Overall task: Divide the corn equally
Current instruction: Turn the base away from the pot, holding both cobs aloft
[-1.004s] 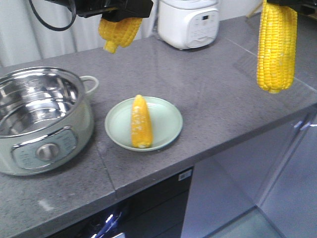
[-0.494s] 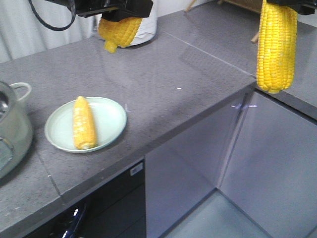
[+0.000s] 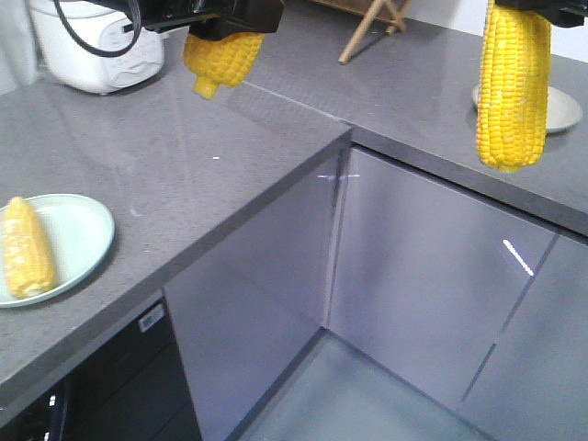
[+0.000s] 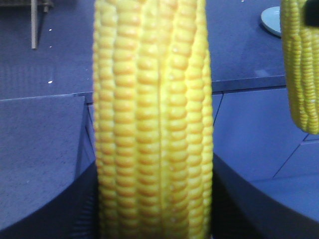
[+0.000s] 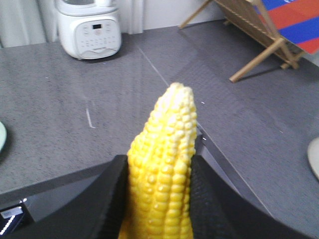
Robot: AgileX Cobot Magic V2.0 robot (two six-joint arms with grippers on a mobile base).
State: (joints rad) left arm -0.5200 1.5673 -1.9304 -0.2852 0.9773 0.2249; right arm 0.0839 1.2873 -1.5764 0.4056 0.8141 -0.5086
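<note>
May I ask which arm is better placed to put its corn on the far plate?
Right: the right corn hangs in front of that plate; the left corn is well aside.

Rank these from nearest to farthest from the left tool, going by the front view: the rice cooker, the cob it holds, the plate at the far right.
1. Cob: clamped in the left tool, hanging just under it.
2. Rice cooker: behind and to its left.
3. Plate: far right, behind the second cob.
</note>
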